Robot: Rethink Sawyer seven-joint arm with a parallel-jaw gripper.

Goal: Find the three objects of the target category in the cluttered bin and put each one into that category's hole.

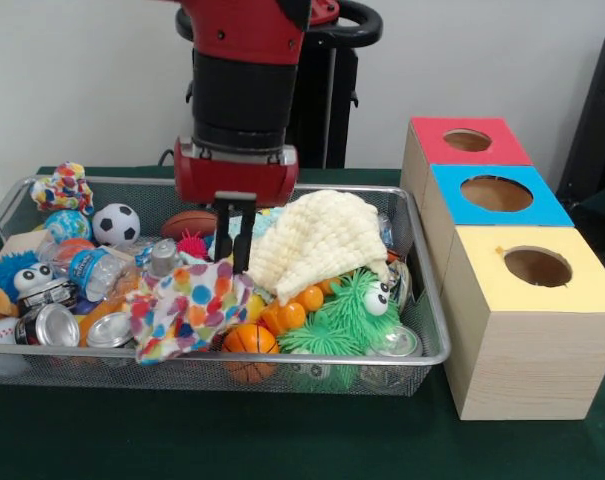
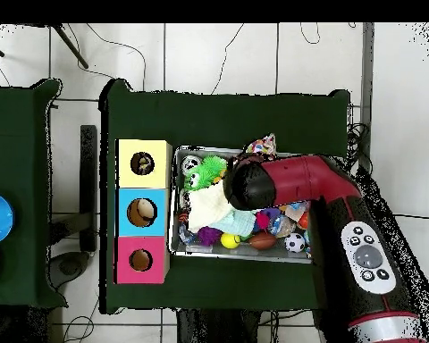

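The wire mesh bin [image 1: 422, 355] is full of toys; it also shows in the overhead view [image 2: 175, 243]. One spotted cloth [image 1: 187, 305] lies at the bin's near side, also seen in the overhead view [image 2: 263, 145]. A second spotted cloth [image 1: 62, 188] sits at the far left corner. I cannot make out a third. My gripper [image 1: 234, 245] points down at the near spotted cloth, its fingers closed on the cloth's edge. The arm hides it in the overhead view. The yellow-topped box's hole [image 1: 538, 266] [image 2: 143, 163] is right of the bin.
A pale-yellow waffle cloth [image 1: 317, 240] lies just right of the gripper. A green fuzzy toy [image 1: 347, 315], orange balls, cans, a soccer ball [image 1: 115, 224] and a football crowd the bin. Blue-topped [image 1: 496, 193] and red-topped [image 1: 468, 140] boxes stand behind the yellow one.
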